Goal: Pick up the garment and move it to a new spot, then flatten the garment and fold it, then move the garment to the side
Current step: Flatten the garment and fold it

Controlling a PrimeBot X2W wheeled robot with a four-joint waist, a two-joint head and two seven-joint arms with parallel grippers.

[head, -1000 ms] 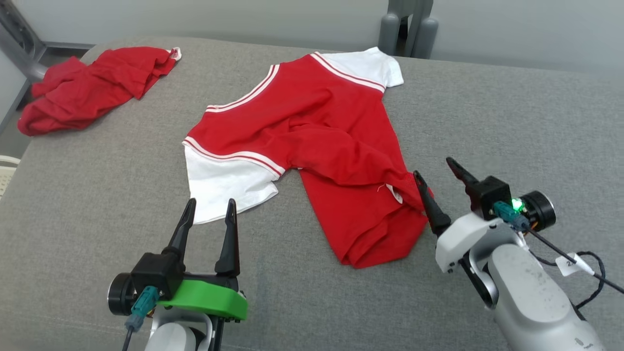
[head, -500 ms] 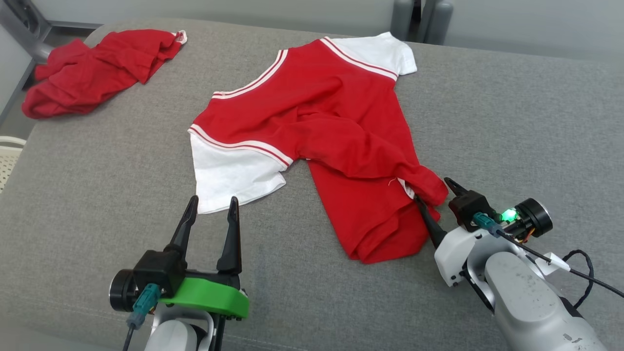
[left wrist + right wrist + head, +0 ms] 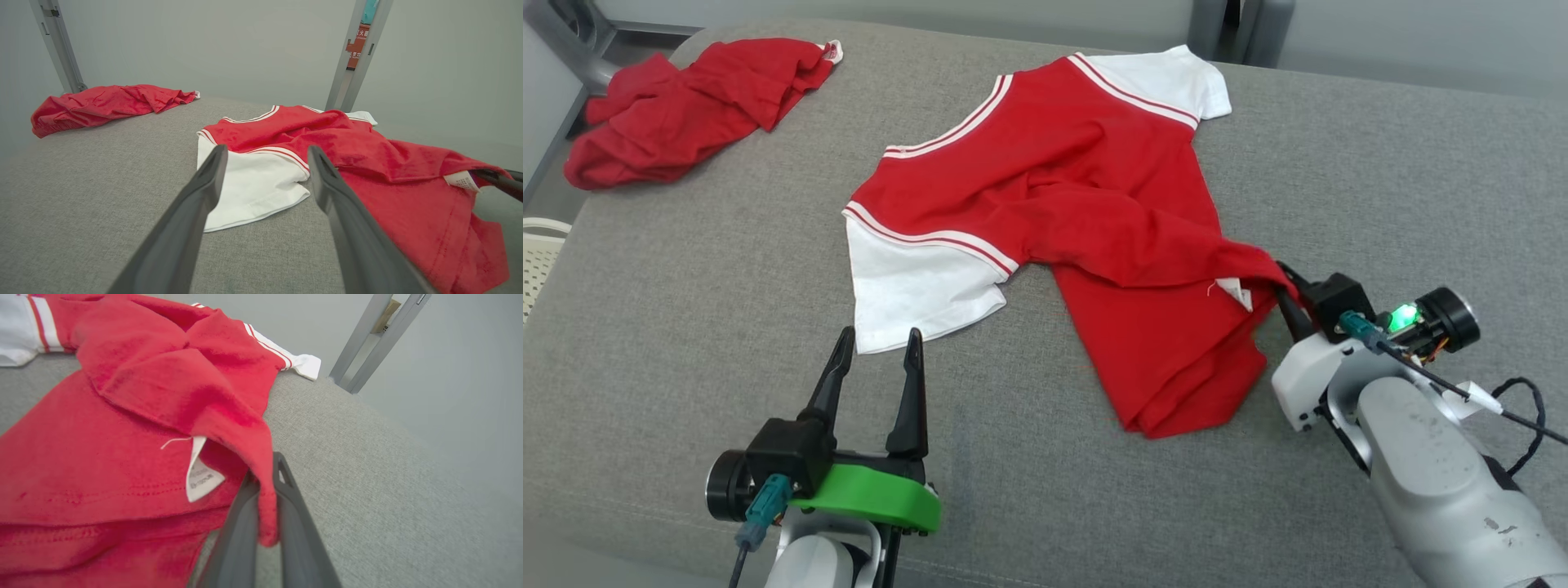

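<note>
The right hand is pressed together on a fold of red cloth at the hem corner of the garment, just beside the white label. The pinched cloth rises slightly off the grey desk and pulls toward 4 o'clock. That corner is probably chosen because dragging it outward should draw the doubled-over lower body straight. The rest of the shirt lies across the middle of the desk, collar end toward 12 o'clock, its body creased and folded over itself. The left hand waits at 7 o'clock with its fingers spread and holding nothing. Its tips are just short of the white sleeve, likely placed to take that side once the right pulls taut. A second red garment is bunched at 10 o'clock, well apart.
</note>
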